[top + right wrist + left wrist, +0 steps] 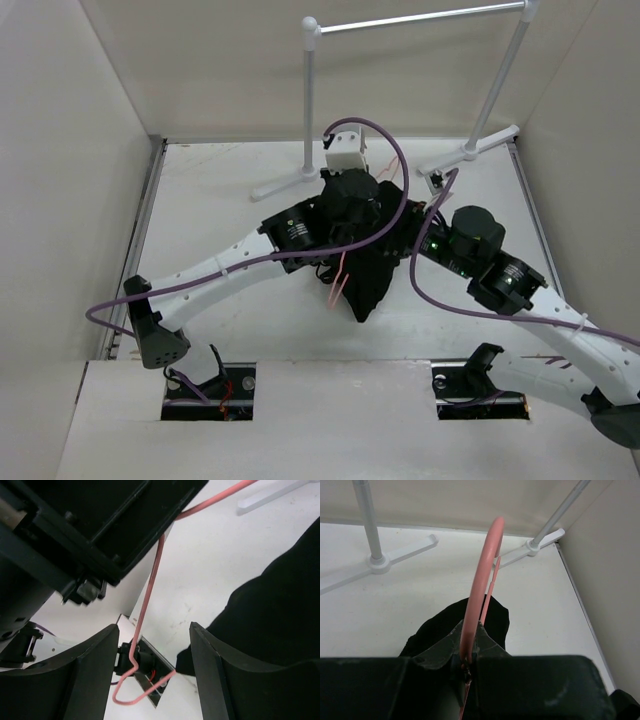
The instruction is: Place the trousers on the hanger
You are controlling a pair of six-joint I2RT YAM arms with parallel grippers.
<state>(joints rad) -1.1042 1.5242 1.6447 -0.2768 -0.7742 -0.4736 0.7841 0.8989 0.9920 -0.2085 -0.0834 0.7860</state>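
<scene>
The pink-red wire hanger [481, 580] is clamped by its curved top in my left gripper [470, 630], which is shut on it above the table's middle [352, 195]. The black trousers [372, 275] hang in a bunch below and beside the hanger. In the right wrist view the hanger [146, 605] runs down between the fingers [100, 665] of my right gripper [154, 627], which is open and touches nothing. The hanger's lower bend meets the edge of the trousers [280, 605]. My right gripper [418, 235] sits just right of the cloth.
A grey-white clothes rack stands at the back, with a post [309, 100], a top bar [420, 18] and feet on the table [380, 562]. White walls [70, 150] close in left, back and right. Purple cables [385, 140] loop over both arms.
</scene>
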